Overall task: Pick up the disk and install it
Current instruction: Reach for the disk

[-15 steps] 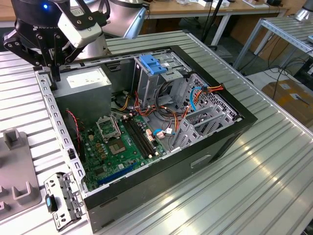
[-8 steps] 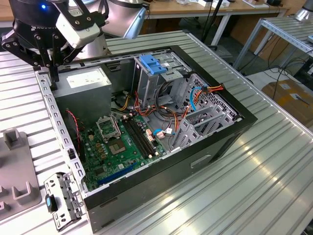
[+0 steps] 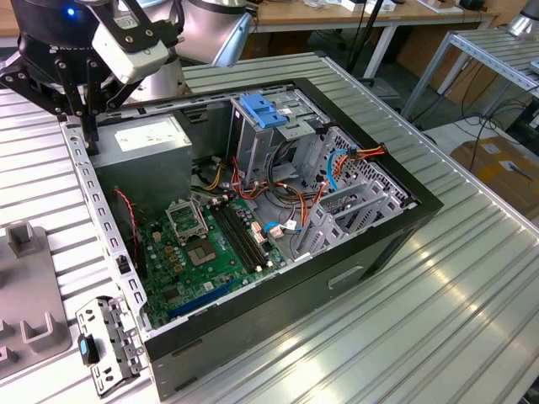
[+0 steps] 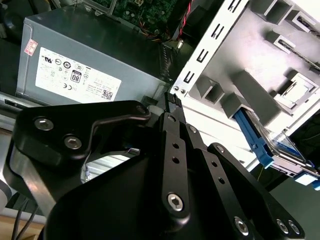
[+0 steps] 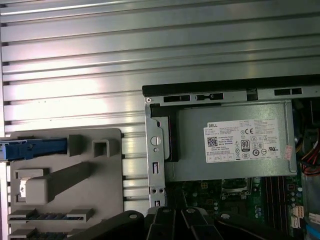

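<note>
The gripper (image 5: pixel 180 220) hangs above the corner of the open computer case (image 3: pixel 421 206), where the power supply (image 5: pixel 230 142) sits. It is shut, and I judge that it carries nothing. Just beside this corner a grey holder (image 5: pixel 65 175) stands on the ribbed tabletop (image 5: pixel 150 50). The disk (image 5: pixel 35 148) lies along one edge of this holder, kept in a slot with its blue rail exposed, probably so it can be taken easily. The drive cage (image 3: pixel 261 109) inside the case seems to be its destination.
</note>
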`<state>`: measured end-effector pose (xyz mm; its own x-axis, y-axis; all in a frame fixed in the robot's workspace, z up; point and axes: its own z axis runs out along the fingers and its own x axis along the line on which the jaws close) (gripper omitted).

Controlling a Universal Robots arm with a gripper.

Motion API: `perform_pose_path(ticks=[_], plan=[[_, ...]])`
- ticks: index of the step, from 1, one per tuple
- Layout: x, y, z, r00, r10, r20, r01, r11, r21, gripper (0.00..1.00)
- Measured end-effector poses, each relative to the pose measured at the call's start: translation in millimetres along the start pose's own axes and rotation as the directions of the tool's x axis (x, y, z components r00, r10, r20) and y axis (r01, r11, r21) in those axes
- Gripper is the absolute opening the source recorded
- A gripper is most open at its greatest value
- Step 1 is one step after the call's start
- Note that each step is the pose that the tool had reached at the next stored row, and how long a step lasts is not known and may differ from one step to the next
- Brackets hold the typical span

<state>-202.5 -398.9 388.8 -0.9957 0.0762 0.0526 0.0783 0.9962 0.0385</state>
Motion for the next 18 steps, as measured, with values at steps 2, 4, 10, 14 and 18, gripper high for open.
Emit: perform_pose_path(ticks=[2, 4, 10, 14, 18], plan=[[0.7, -0.1, 0.1, 1.0, 0.0, -0.0008, 0.0, 1.0, 0.0001, 0.11], [1.5, -0.1, 0.2, 1.0, 0.0, -0.0017, 0.0, 1.0, 0.0002, 0.11], [3.8, -0.3, 0.4, 1.0, 0.0, -0.0044, 0.0, 1.0, 0.0004, 0.11], [5.4, -0.4, 0.6, 1.0, 0.0, -0.0059, 0.0, 1.0, 0.0005, 0.11], [6.9, -0.6, 0.8, 1.0, 0.0, -0.0076, 0.0, 1.0, 0.0006, 0.11]])
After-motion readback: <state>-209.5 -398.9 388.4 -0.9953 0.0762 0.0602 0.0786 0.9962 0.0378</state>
